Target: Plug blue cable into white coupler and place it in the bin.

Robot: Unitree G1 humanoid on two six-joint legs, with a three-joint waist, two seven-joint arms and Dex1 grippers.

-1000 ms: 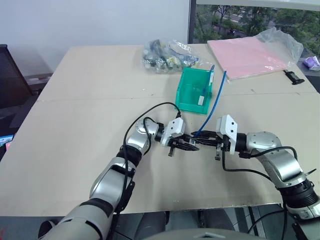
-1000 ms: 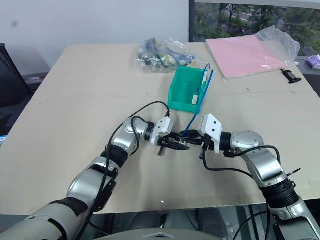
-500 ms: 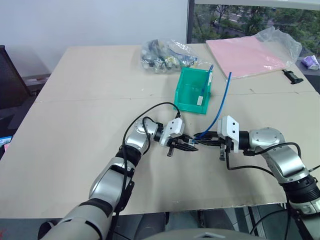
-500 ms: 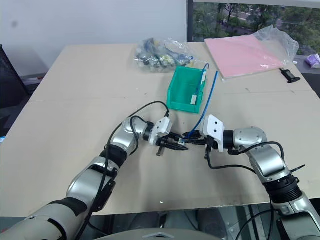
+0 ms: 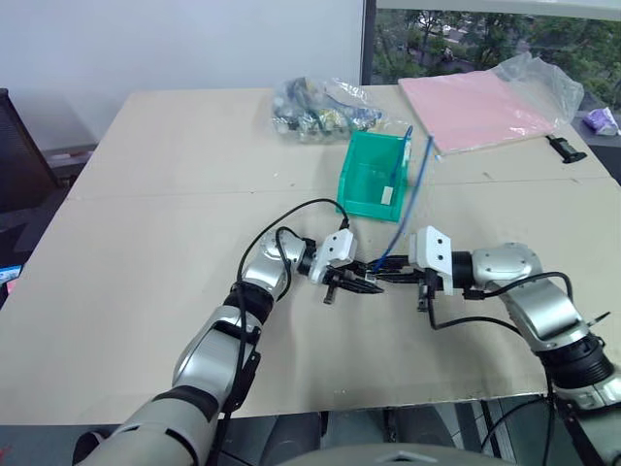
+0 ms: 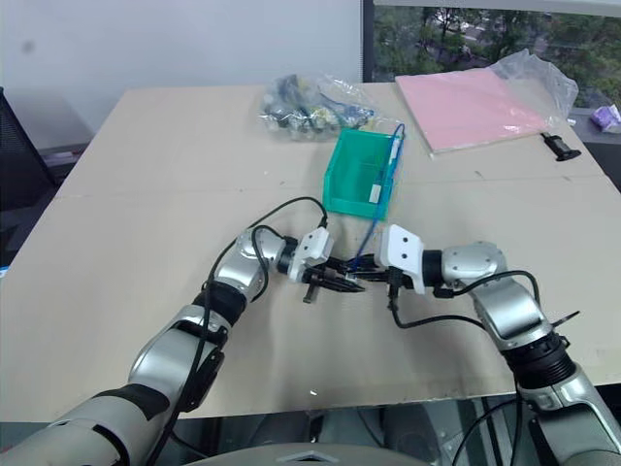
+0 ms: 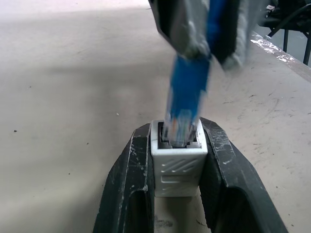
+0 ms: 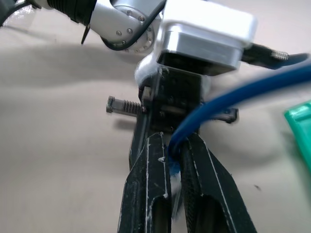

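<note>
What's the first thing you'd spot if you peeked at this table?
Two robot fingers sets meet mid-table: the left gripper squeezes a white coupler, and the right gripper pinches a blue cable, its plug right at the coupler's socket. Behind them sits a green bin, with a bag of parts farther back.

Blue cable (image 7: 187,92) plug entering white coupler (image 7: 177,162)

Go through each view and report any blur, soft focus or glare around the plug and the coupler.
Left wrist view: the small white boxy plastic coupler is sharp between the left gripper's black fingers, while the bright-blue cable and the right gripper above are smeared. Right wrist view: the right gripper's fingers are sharp, the cable's far stretch soft. Eye views: even light, no glare; the teal-green plastic bin is crisp.
</note>
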